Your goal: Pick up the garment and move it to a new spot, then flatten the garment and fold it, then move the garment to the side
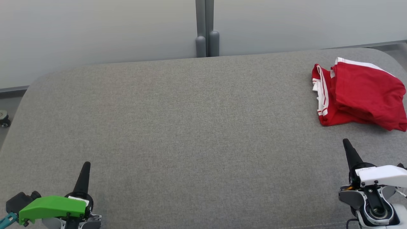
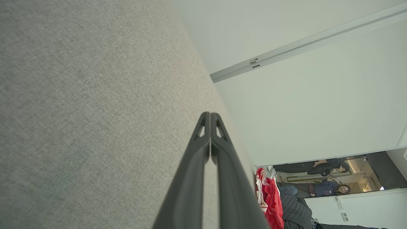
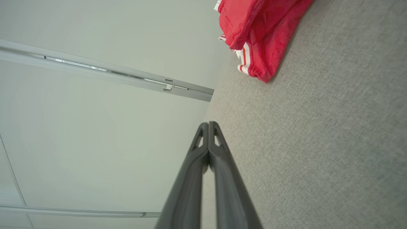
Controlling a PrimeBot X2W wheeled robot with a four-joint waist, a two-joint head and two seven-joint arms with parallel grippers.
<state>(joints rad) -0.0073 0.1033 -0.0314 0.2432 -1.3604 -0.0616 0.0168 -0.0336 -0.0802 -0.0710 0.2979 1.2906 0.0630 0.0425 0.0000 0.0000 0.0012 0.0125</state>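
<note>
Nearest to me, my left gripper (image 1: 84,173) and my right gripper (image 1: 349,151) both have their jaws pressed together and hold nothing, low over the grey woven-fabric tabletop (image 1: 190,127). Farther away, near its far right corner, the red cloth garment with white stripes (image 1: 365,92) lies folded in compact layers. I judge it light, soft and floppy. I would pinch the striped hem on its left side.

I count one red garment (image 1: 362,95), one grey surface (image 1: 190,127), one caster wheel (image 1: 4,119), two pincers of mine — left gripper (image 1: 86,166), right gripper (image 1: 346,143) — and at least two people (image 2: 330,189).
</note>
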